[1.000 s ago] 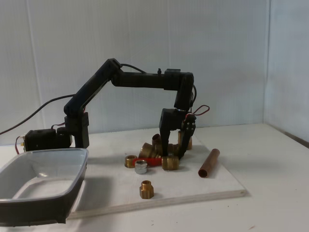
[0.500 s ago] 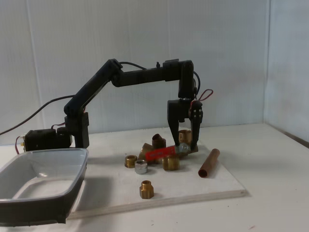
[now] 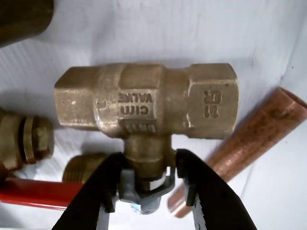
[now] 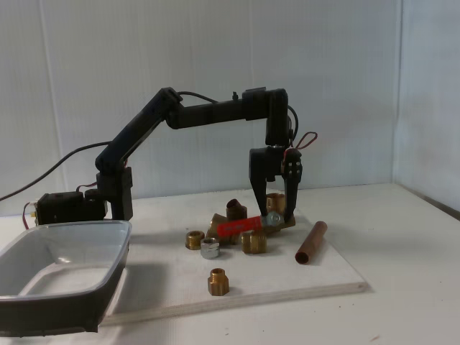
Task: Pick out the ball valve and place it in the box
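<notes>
The ball valve [image 3: 144,98] is a brass body with hexagonal ends, and its red lever handle [image 3: 33,194] points left in the wrist view. My gripper [image 3: 149,165] is shut on the valve's neck just below the body, one black finger on each side. In the fixed view the gripper [image 4: 275,215] holds the valve [image 4: 279,223] a little above the white board, with the red handle [image 4: 237,228] sticking out to the left over the other fittings. The box [image 4: 68,227], a translucent grey-white tray, stands at the lower left, far from the gripper.
Several plain brass fittings lie on the white board [image 4: 316,277], one near its front [image 4: 218,281], others under the valve [image 4: 253,241], plus a silver nut [image 4: 210,248]. A copper pipe piece [image 4: 310,242] lies to the right. The arm's base [image 4: 68,207] stands behind the box.
Over the last second the gripper, already closed on the valve, lifted it off the pile and shifted a little right. In the last half second it has hardly moved.
</notes>
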